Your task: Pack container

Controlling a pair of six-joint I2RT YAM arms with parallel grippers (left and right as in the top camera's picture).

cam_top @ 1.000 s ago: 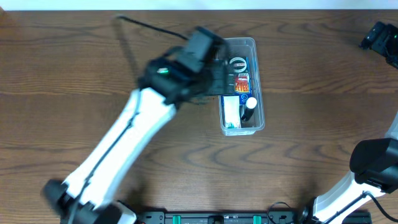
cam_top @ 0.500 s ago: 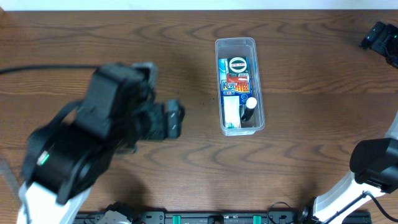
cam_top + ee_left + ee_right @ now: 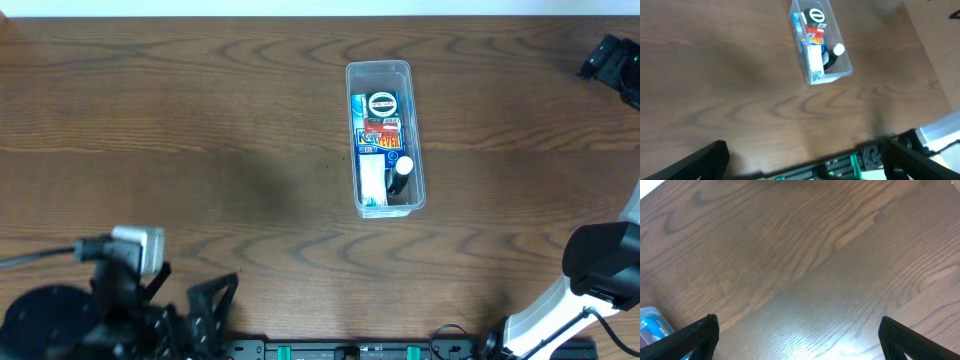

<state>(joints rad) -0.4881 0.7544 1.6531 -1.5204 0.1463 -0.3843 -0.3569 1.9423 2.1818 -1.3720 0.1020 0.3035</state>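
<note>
- Overhead: the container [image 3: 378, 67] lies on the brown wooden table [image 3: 200, 120], right of centre, with its long side running away from the arms' bases. It holds a round black-and-white label [image 3: 382, 102], a red pack [image 3: 382, 128], a white box [image 3: 371, 178] and a black bottle [image 3: 399, 175] with a white cap. The left gripper [image 3: 205, 300] sits at the near-left edge, well apart from the container. The right gripper [image 3: 612, 62] is in the far-right corner, also well apart. Its spread cannot be told from here.
- Left wrist: the two black fingers [image 3: 705, 162] stand wide apart with nothing between them. The container lies beyond them, upper centre, untouched.
- Right wrist: this gripper's fingers [image 3: 695, 337] are also spread wide and hold nothing. Only bare wood lies between them. A corner of the container, with something blue inside, shows at the lower-left edge, beside the left-hand finger.
</note>
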